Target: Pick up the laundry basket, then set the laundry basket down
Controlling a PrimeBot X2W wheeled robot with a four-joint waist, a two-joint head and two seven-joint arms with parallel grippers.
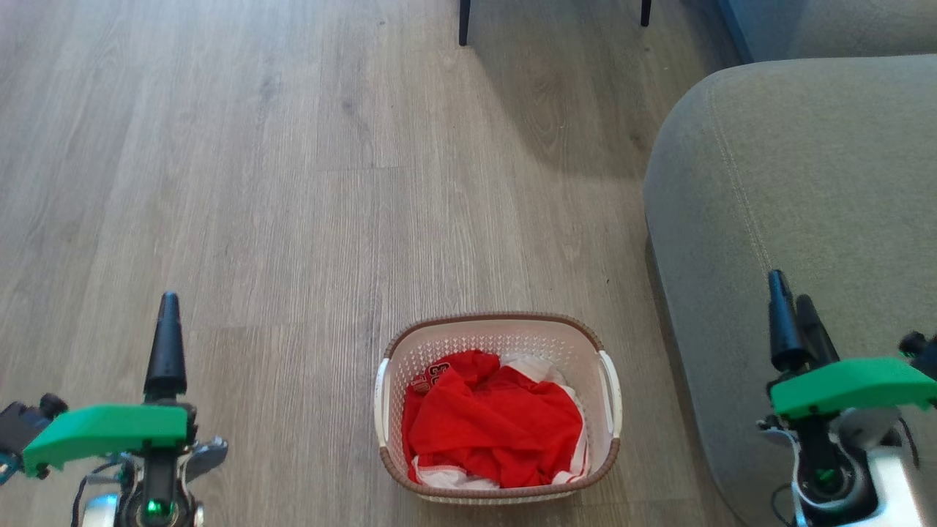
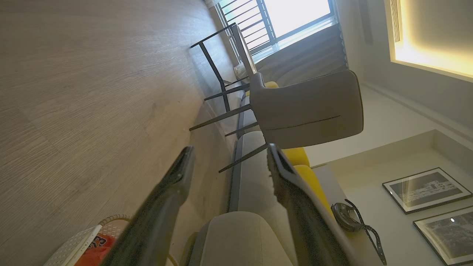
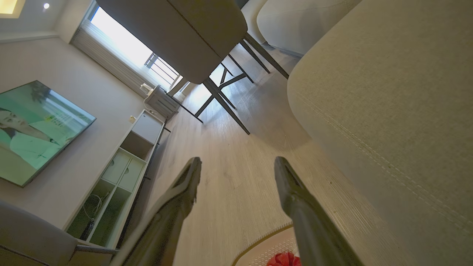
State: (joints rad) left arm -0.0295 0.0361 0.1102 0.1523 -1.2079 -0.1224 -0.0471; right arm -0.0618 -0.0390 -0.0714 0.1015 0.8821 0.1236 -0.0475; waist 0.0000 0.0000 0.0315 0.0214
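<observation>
The laundry basket (image 1: 498,337) stands on the wood floor at the bottom centre of the head view, cream with a brown rim, white side handles and red and white clothes inside. A corner of the basket (image 2: 79,242) shows at the lower left of the left wrist view, and its rim (image 3: 258,245) peeks in at the bottom of the right wrist view. My left gripper (image 1: 167,311) hangs well to the basket's left, open (image 2: 229,155) and empty. To the basket's right, over the sofa arm, my right gripper (image 1: 790,293) is open (image 3: 238,164) with nothing between its fingers.
A grey sofa (image 1: 798,219) fills the right side, close beside the basket. Dark chair legs (image 1: 464,22) stand on the floor at the far top. A grey chair (image 2: 306,107) and a low TV cabinet (image 3: 122,173) stand further off.
</observation>
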